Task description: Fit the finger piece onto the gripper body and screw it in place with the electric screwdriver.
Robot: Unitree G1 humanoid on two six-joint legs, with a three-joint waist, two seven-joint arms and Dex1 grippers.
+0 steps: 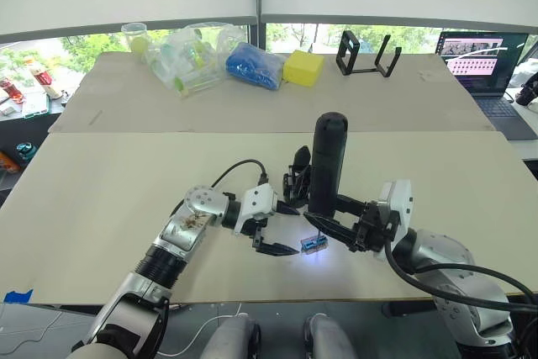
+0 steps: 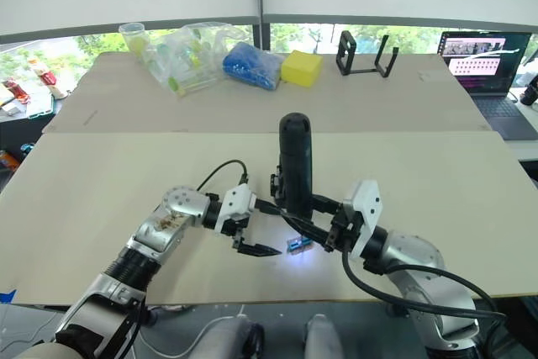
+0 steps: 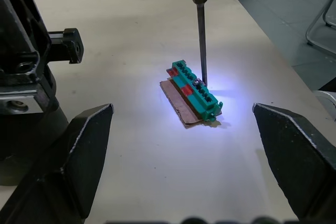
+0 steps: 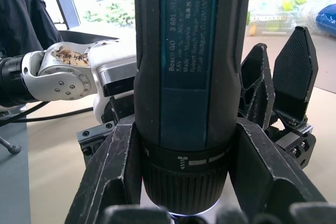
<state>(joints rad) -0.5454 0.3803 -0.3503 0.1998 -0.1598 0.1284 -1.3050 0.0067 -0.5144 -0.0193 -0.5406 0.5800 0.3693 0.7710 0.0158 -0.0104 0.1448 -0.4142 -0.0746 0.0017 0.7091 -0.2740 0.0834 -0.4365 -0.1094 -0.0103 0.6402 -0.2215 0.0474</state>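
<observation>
My right gripper (image 1: 340, 223) is shut on the electric screwdriver (image 1: 327, 164), which it holds upright. The screwdriver's thin bit (image 3: 201, 40) comes down onto a screw in a small green-and-brown block (image 3: 193, 94), lit by the tool's white light. My left gripper (image 1: 290, 229) is open, with its fingers (image 3: 79, 150) spread wide on either side of the block and touching nothing. The gripper body (image 1: 297, 176) stands on the table just behind the screwdriver, and its black prongs (image 4: 294, 72) point upward. The finger piece is one of these prongs.
On the far table lie clear plastic bags (image 1: 187, 56), a blue bag (image 1: 252, 65), a yellow sponge (image 1: 303, 66) and a black stand (image 1: 367, 55). A laptop (image 1: 483, 60) sits at the far right. The near table's front edge (image 1: 252, 301) runs close below the grippers.
</observation>
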